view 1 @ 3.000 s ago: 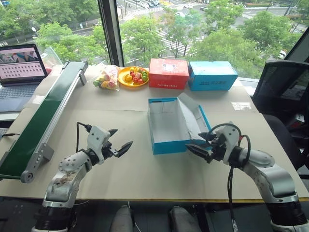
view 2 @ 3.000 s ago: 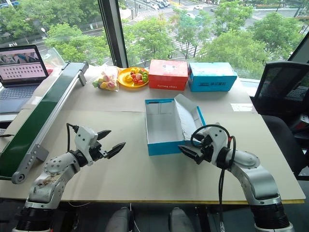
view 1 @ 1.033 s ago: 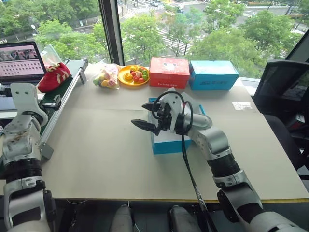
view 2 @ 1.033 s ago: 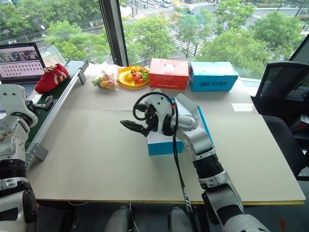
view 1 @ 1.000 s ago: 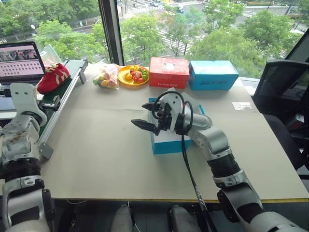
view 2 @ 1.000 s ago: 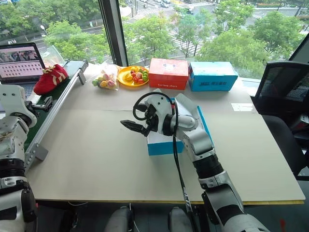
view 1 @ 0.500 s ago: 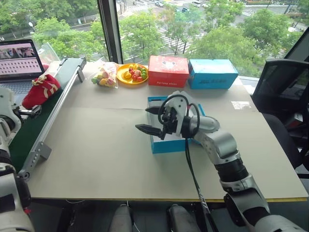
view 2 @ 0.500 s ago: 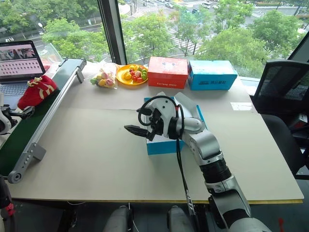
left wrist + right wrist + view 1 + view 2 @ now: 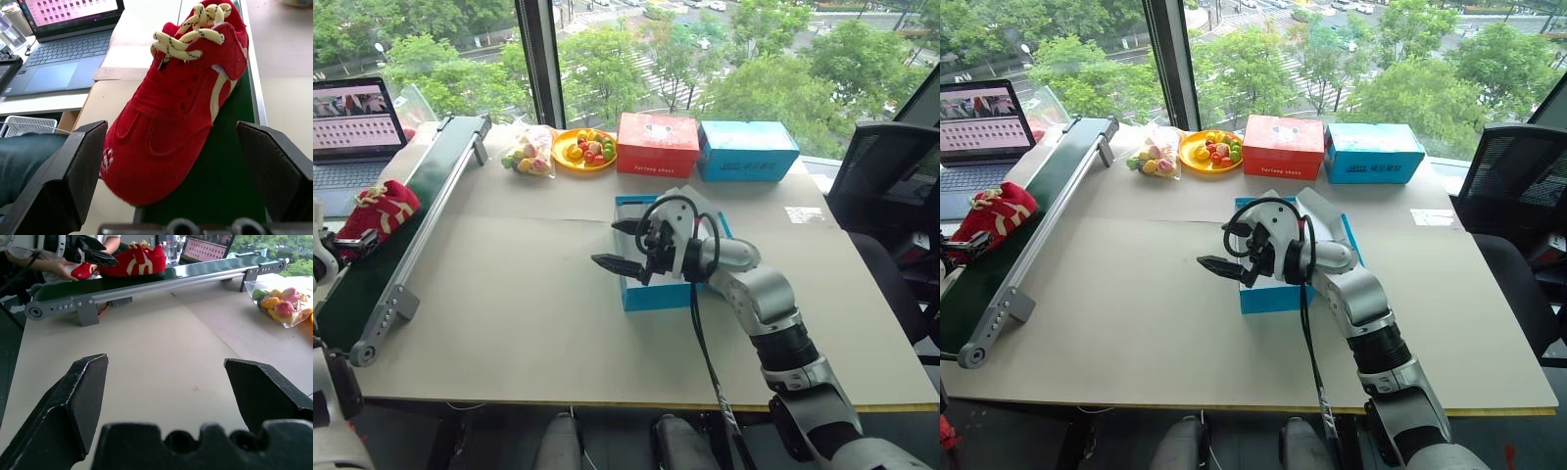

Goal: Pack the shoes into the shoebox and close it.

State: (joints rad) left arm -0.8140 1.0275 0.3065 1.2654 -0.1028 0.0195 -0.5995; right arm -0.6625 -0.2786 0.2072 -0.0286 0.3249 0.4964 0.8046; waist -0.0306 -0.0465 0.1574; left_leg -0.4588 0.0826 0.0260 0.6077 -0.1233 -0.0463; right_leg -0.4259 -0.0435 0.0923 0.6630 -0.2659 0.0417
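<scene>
Now, head views: the red shoe (image 9: 377, 210) has travelled farther down the conveyor belt (image 9: 411, 211); the right gripper (image 9: 625, 246), wide, stays beside the shoebox (image 9: 658, 294). Left wrist view: the left gripper (image 9: 183, 169), wide, flanks the shoe.

Red shoe (image 9: 380, 209) lies on the green conveyor belt (image 9: 406, 215); right gripper (image 9: 625, 246) hovers open before the blue shoebox (image 9: 658, 292)

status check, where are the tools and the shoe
Left tool open, shoe between its fingers, not gripped. Shoe lies on the conveyor. Right tool open, empty, over the table by the open shoebox. Nothing in the way.
</scene>
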